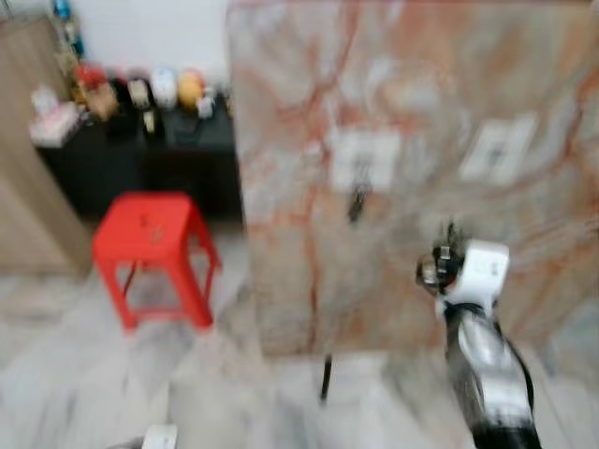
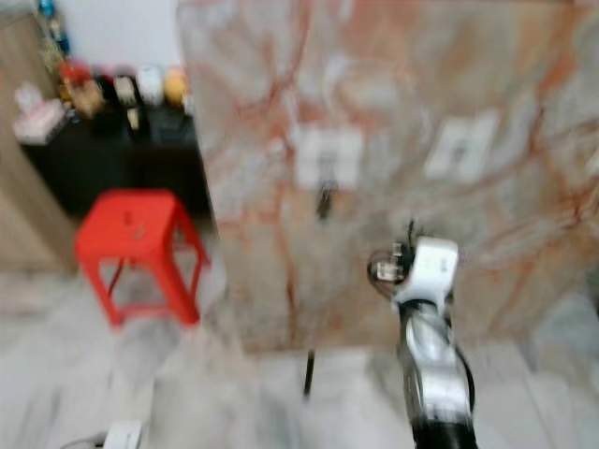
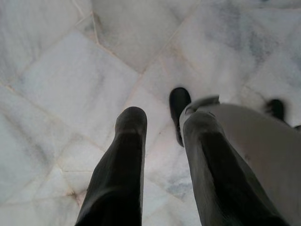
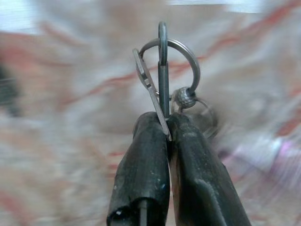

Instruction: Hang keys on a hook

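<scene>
The right hand [image 4: 167, 127], clenched on the keys [image 4: 164, 80], sits lower right of the frame before the marble wall [image 1: 412, 140]; the left hand [image 3: 162, 127] hangs released over the floor [image 3: 56, 70].

Both head views are bright and evenly lit but smeared by motion blur, so the marbled wall [image 1: 412, 168] and red stool [image 1: 154, 253] lose their edges. In the right wrist view the 2 fingers [image 4: 146, 174] and keys [image 4: 162, 89] are sharp against a streaked background. The left wrist view is dimmer, with the floor [image 3: 70, 84] fairly clear.
</scene>
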Tool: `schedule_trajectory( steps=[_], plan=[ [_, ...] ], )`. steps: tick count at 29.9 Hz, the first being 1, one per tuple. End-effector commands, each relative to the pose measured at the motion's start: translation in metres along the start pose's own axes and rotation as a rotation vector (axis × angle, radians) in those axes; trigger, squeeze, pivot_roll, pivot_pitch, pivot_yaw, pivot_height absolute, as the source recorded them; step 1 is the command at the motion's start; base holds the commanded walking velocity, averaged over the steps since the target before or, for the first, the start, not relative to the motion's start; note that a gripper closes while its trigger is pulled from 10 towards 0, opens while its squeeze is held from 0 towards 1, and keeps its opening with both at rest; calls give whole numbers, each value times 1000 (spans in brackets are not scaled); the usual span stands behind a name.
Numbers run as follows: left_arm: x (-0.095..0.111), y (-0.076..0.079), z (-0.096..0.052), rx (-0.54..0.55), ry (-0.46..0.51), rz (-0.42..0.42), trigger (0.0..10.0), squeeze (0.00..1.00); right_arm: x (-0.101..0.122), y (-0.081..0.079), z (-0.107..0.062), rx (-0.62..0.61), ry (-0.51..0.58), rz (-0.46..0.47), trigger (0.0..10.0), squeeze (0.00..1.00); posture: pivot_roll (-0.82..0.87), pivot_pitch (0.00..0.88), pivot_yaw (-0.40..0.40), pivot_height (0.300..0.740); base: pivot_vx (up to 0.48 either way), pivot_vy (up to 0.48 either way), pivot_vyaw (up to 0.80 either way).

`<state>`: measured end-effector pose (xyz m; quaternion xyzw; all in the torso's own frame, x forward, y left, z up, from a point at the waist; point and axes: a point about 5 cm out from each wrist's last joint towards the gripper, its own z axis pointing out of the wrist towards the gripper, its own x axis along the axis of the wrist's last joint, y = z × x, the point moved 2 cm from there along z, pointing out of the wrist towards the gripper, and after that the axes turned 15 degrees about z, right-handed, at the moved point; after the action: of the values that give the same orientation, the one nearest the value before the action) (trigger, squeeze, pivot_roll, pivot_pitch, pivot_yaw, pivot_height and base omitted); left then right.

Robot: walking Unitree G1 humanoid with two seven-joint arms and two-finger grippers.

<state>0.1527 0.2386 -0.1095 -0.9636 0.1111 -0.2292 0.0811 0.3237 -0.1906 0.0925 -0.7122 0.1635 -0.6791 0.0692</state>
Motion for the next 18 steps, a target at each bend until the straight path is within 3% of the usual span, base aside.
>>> schedule_trajectory(
  steps=[1,18],
  plan=[
    [1,4,1,-13,-1,15,10000,0,8,2,2,-5,27,-7,10000,0,-127,0,12,740,0,-428,0],
    [5,1,1,10,26,-27,10000,0,8,-11,7,34,28,-19,10000,0,-123,0,24,740,0,-19,0]
  ],
)
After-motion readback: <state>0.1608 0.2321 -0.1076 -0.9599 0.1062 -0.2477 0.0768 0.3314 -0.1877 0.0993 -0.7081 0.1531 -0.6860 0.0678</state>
